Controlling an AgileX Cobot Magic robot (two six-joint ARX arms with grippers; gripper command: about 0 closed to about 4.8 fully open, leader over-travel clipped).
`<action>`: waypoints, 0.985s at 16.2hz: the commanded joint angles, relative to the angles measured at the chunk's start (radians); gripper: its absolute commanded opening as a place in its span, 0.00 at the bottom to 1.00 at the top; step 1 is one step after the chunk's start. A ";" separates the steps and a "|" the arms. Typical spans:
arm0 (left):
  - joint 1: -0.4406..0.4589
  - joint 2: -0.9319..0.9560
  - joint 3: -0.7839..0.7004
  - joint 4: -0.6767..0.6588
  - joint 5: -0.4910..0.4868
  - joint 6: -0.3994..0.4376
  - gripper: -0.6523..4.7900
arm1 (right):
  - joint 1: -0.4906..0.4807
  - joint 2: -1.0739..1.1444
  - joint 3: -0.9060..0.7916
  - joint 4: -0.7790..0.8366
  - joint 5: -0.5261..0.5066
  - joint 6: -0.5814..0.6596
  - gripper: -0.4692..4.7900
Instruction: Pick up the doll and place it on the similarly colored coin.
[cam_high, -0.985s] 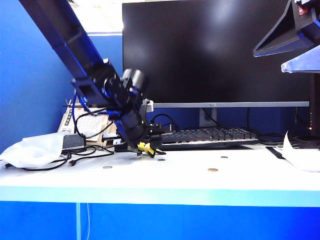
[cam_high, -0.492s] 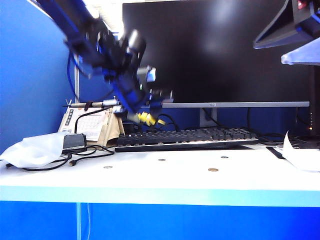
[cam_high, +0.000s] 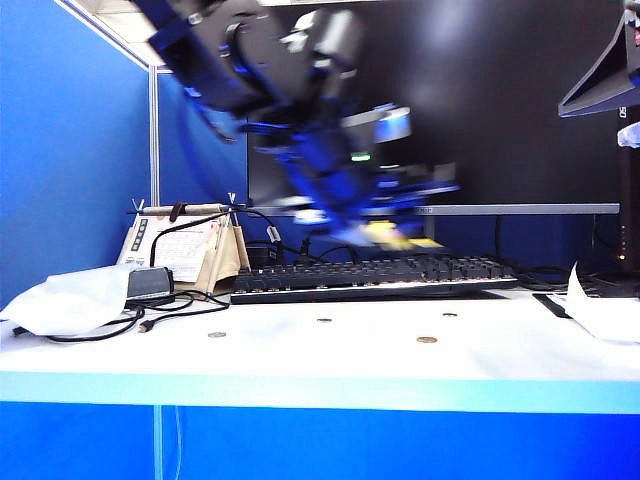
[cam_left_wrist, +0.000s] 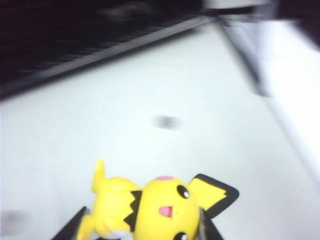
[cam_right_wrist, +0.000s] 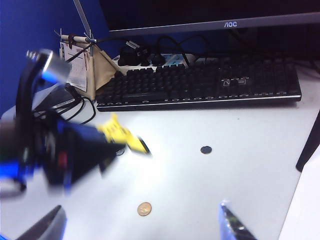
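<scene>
Lifted from the tabletop a second ago, the left gripper (cam_left_wrist: 145, 232) now swings high and rightward above the keyboard (cam_high: 375, 275), pinching the doll (cam_left_wrist: 157, 207). Right gripper (cam_right_wrist: 142, 222) hovers spread wide off to the right of the brassy coin (cam_right_wrist: 144, 208). At this speed, the one doll could slip or overshoot. Motion blur hides detail; roughly four coins seem to dot the table (cam_high: 300, 365).

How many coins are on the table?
4 coins, perhaps more hidden: one left, one mid-table, the brass coin right of centre, a dark one behind it. Left claw holds the doll above; right claw open.
</scene>
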 joint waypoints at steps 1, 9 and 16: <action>-0.057 -0.009 0.003 0.032 0.002 0.001 0.11 | -0.001 -0.003 0.006 0.012 -0.010 0.012 0.83; -0.072 -0.009 -0.022 -0.017 0.029 0.024 0.11 | -0.007 0.080 0.006 0.000 0.060 -0.044 0.83; -0.061 0.036 -0.114 0.156 0.072 0.048 0.11 | -0.006 0.110 0.006 0.041 0.014 -0.018 0.83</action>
